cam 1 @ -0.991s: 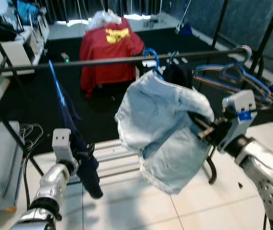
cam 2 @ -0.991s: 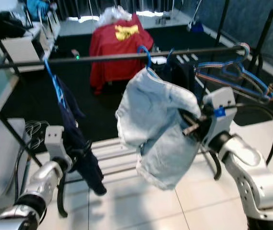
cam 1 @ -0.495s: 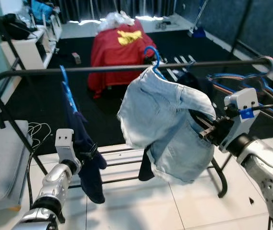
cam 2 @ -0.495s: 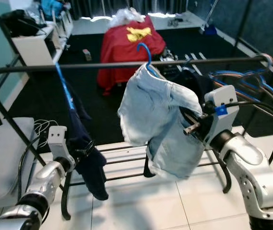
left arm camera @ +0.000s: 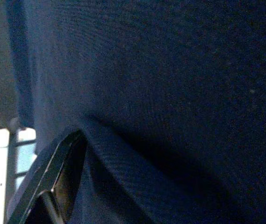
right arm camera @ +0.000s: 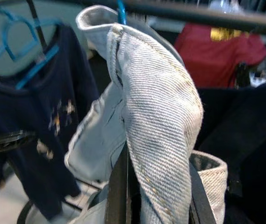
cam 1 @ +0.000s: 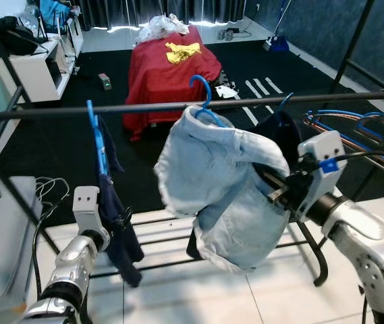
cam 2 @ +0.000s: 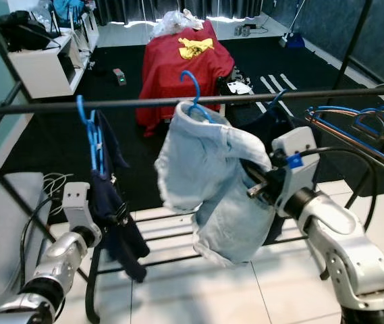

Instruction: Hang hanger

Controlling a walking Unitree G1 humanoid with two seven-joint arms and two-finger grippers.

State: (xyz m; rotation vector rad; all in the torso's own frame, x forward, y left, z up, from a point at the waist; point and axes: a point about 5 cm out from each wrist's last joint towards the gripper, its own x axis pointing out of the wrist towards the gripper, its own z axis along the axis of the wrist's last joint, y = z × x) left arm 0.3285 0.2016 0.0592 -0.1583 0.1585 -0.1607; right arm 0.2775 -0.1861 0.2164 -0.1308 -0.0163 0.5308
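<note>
Black rail (cam 1: 178, 106) above; right claw (cam 1: 272, 187) clamps denim shorts (cam 1: 218, 182), left claw (cam 1: 121, 219) pinches navy garment (cam 1: 114, 202)

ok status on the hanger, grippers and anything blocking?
Right gripper shut on denim shorts. Blue hanger hook at the rail, seating unclear. Left gripper against navy shirt. Empty hangers crowd the rail's right end.

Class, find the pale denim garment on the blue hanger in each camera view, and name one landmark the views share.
Left eye view: denim garment hangs at centre, under the rail, right hand gripping it.
Right eye view: centre, slightly left.
Left wrist view: not seen; dark navy garment close up.
Right wrist view: centre, close up.
Shared landmark: the black rail.
</note>
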